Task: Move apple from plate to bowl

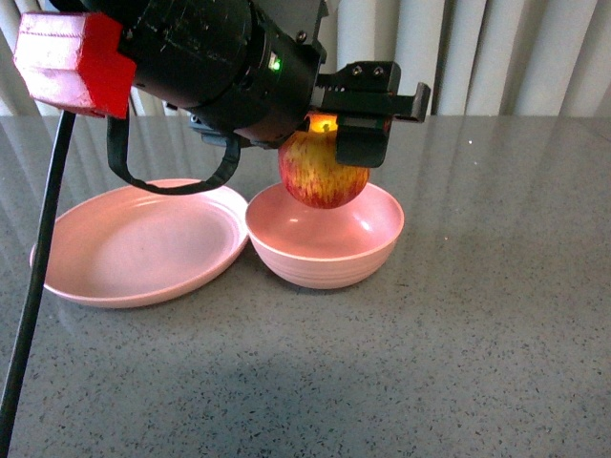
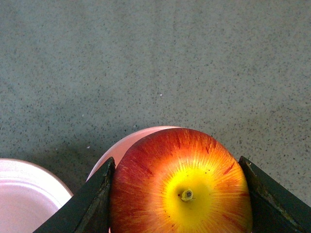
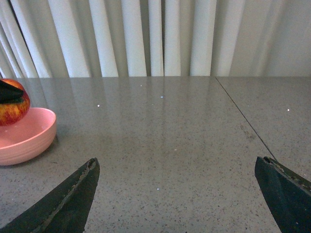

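Apple (image 1: 322, 174) hung pinched in our left pincer (image 2: 179, 204) above the bowl (image 1: 325, 253) at mid-frame; we judged lowering and release came next.

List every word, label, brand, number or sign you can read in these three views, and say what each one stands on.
No text can be read in any view.
The apple, bowl, plate, table and curtain are unmarked.
The red block and the black arm housing show no lettering, only a small green light.
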You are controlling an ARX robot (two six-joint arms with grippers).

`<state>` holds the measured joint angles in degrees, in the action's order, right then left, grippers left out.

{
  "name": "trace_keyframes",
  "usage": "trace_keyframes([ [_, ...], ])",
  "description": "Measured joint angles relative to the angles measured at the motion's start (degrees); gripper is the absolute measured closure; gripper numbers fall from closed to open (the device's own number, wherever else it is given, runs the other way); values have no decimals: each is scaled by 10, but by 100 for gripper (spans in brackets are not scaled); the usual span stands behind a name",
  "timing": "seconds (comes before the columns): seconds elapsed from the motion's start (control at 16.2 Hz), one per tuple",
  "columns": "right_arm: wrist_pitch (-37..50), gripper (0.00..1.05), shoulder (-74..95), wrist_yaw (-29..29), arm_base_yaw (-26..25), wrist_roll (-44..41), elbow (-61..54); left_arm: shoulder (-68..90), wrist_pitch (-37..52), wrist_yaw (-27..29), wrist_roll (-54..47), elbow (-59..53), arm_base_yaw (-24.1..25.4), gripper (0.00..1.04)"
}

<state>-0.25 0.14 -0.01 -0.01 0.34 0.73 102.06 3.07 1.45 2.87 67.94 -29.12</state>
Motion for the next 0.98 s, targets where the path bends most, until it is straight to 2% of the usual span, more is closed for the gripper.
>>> trace_keyframes([
  [0.8,0,7,0,0,0,0,0,66,3,-15,17,10,9,39],
  [0.98,0,7,0,0,0,0,0,66,6,-18,19,16,9,8],
])
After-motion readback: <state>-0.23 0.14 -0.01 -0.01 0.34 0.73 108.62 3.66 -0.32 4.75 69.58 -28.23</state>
